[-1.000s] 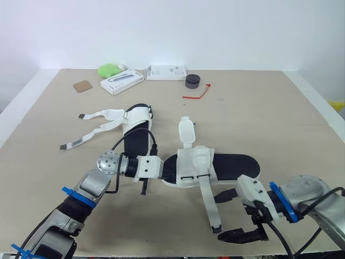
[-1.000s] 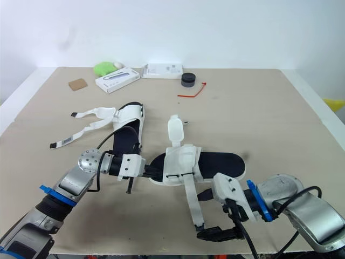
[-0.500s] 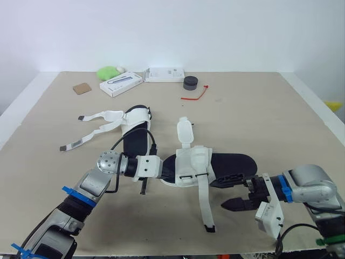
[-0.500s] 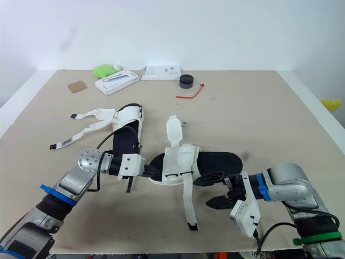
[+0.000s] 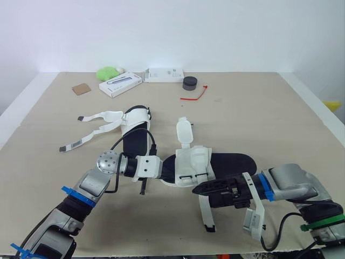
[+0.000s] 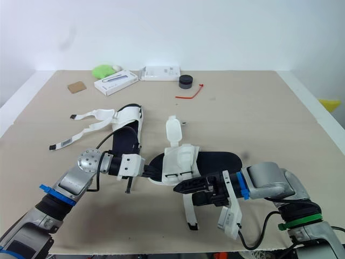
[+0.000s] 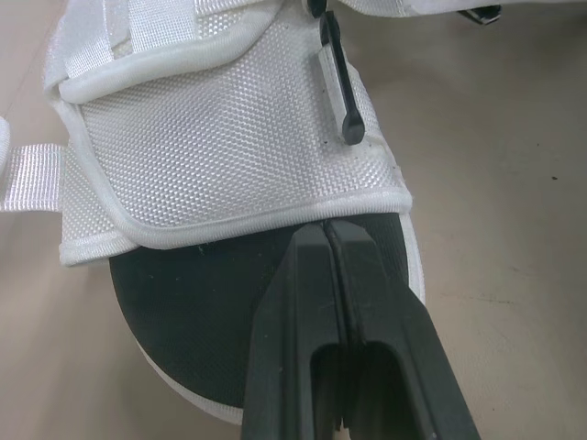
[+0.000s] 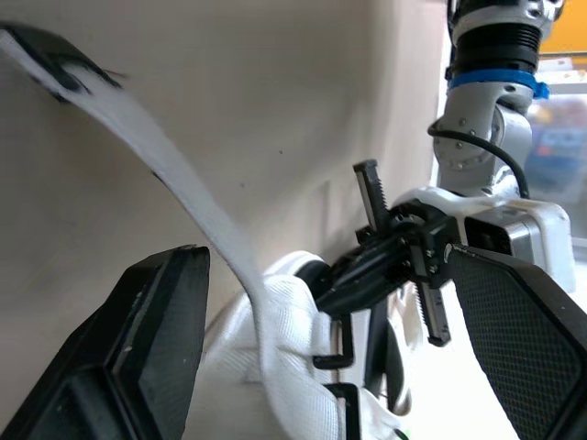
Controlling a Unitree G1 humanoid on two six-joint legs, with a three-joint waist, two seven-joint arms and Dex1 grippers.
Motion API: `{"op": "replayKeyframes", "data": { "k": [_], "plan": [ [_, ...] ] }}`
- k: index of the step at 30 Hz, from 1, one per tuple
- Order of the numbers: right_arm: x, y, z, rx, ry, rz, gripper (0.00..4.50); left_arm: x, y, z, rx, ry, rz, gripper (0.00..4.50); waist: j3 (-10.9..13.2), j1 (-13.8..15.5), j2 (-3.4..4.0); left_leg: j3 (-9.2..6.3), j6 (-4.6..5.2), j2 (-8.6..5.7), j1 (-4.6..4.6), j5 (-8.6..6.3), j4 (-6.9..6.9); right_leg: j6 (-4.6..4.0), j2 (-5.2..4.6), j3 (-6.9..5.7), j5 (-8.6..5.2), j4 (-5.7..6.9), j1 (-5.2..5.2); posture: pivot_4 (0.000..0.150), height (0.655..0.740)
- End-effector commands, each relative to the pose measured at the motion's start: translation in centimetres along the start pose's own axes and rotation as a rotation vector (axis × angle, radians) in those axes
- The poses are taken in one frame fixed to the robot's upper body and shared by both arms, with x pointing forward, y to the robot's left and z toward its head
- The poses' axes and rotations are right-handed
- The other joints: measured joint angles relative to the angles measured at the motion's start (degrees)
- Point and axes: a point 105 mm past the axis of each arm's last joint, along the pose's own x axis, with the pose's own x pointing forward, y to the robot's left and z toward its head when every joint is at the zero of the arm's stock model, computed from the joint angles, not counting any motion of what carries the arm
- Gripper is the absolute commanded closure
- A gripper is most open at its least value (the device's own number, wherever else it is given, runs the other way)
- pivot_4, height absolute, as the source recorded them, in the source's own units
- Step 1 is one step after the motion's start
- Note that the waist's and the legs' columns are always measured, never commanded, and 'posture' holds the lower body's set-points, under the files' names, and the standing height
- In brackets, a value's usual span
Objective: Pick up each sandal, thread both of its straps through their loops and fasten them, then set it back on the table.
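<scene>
Reaching in from the tabletop's front right, the right gripper points toward the left edge, with its fingers spread wide. A long white strap passes between them; I cannot tell whether either one touches it. The strap runs from the near sandal toward the front edge and ends in a dark tip lying flat on the table.

The near sandal lies just behind, around the middle of the front half, with its length along the front edge. Its black insole shows at the right end. A white mesh upper covers its left half. A second, shorter strap points from the upper toward the far edge, and neither strap is fastened.

The left gripper comes in from the left and meets this sandal's left end. Its fingers are pressed together over the black insole, with their tips at the rim of the mesh upper. Whether they nip any of the sandal I cannot tell.

The other sandal lies farther back and to the left, pointing toward the far edge. Its two loose straps trail flat toward the left edge.

Along the far edge, from the left, are:
- a brown card
- a white box
- a green lump
- a second white box
- a black puck
- a red tie, a little nearer than the puck
</scene>
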Motion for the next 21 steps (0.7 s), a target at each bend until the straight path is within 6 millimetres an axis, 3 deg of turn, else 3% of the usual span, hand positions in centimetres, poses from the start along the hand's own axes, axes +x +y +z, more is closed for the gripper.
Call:
{"op": "replayKeyframes", "data": {
  "k": [1,4,11,15,21],
  "plan": [
    [0.0,-1.2,0.2,-0.032,-0.02,-0.025,0.09,0.0,-1.2,-1.5,-0.043,0.058,-0.04,4.5,0.0,0.0,0.0,0.0,0.0,0.0,0.0,0.0,0.0,0.0,0.0,0.01,0.0,0.0,0.0,0.15,0.74],
    [0.1,-1.0,0.4,-0.007,-0.033,-0.02,0.91,0.0,-1.3,-1.5,-0.044,0.057,-0.04,4.5,0.0,-0.01,0.0,0.04,0.0,0.0,0.01,0.0,0.0,0.01,0.01,0.04,0.0,0.0,0.0,0.15,0.74],
    [0.2,-0.1,0.5,0.078,-0.039,0.011,4.32,0.0,-1.5,-1.5,-0.046,0.06,-0.043,4.5,0.0,-0.01,0.0,0.08,0.05,0.02,0.04,-0.03,-0.02,0.02,0.03,0.08,-0.03,0.0,0.0,0.15,0.74],
    [0.2,0.2,0.6,0.156,-0.032,0.002,4.42,0.0,-1.6,-1.5,-0.046,0.06,-0.046,4.5,0.0,-0.02,0.0,0.1,0.08,0.02,0.04,-0.05,-0.03,0.03,0.04,0.09,-0.05,0.0,0.0,0.15,0.74],
    [0.1,0.0,1.4,0.443,-0.074,-0.099,4.42,0.0,-1.7,-1.6,-0.046,0.062,-0.051,4.5,0.0,-0.03,-0.01,0.11,0.27,0.03,0.05,-0.16,-0.05,-0.01,0.02,0.12,-0.11,-0.01,0.0,0.15,0.74]
  ]
}}
